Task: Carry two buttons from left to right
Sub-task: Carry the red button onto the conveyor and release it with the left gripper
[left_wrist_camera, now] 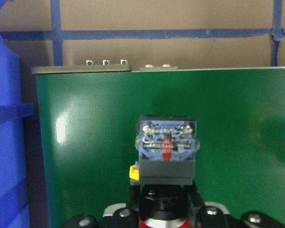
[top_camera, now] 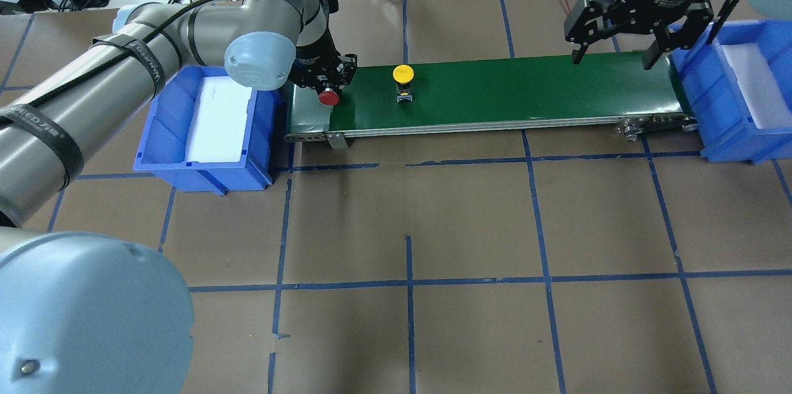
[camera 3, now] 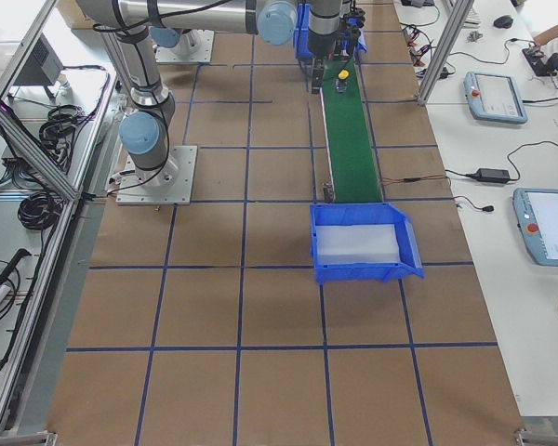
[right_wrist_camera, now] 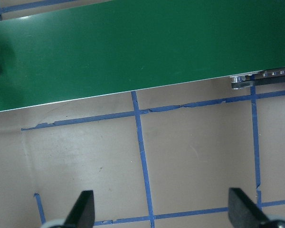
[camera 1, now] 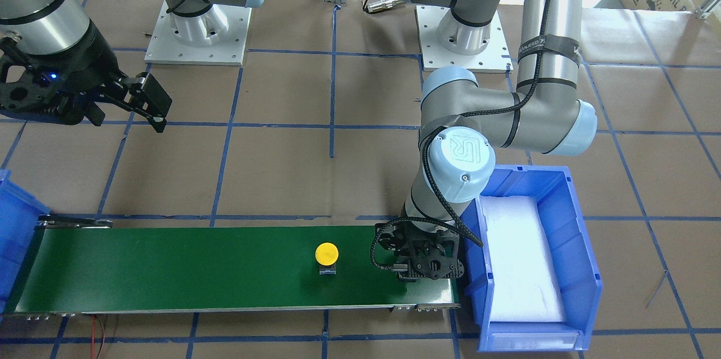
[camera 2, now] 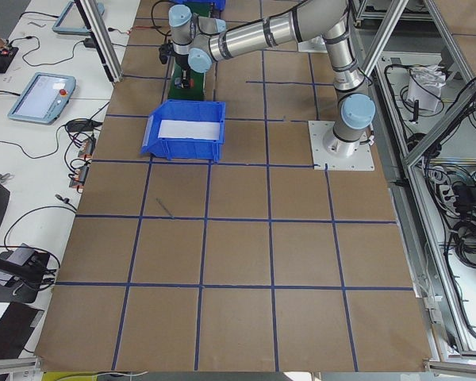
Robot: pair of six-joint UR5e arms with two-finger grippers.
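Green conveyor belt (top_camera: 495, 88) runs between two blue bins, and we see both buttons toward its left end. We mark the yellow button (top_camera: 403, 74) standing upright on the belt, cap up, near the left gripper but apart from it. Left gripper (top_camera: 326, 83) sits low over the belt's left end, just beside the left bin (top_camera: 204, 172), fingers closed on the red button (top_camera: 328, 98). In the left wrist view the button's grey body and clear terminal block point up the picture, with the red cap at the bottom edge between the fingers. We cannot tell whether it touches the belt. Right gripper (top_camera: 611, 60) hangs above the belt's right end, next to the right bin (top_camera: 724, 137), jaws spread wide, holding nothing. Each bin has a white foam liner (top_camera: 219, 115).
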